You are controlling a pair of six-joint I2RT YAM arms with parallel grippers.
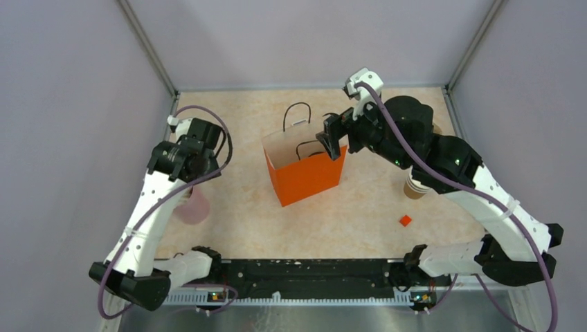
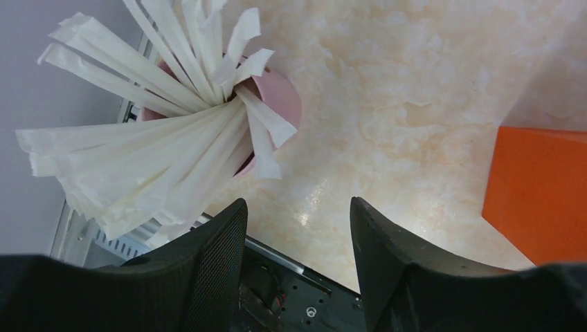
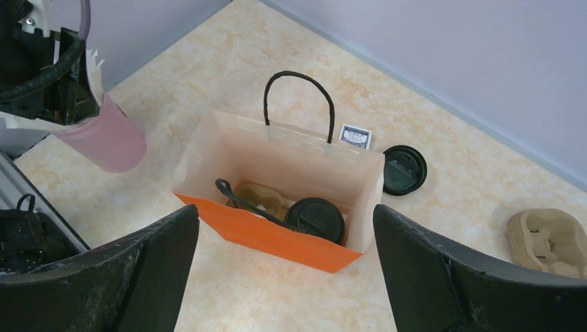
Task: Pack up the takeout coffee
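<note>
Right tool [image 3: 285, 211] spread above orange bag [image 3: 277, 238] containing lidded coffee [image 3: 316, 218]; left tool [image 2: 297, 204] spread near pink straw-filled cup [image 2: 284, 97].

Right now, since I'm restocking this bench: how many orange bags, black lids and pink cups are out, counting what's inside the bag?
Orange bag: 1
Black lids: 2, lid inside the bag and lid outside the bag
Pink cup: 1
Total: 4
</note>
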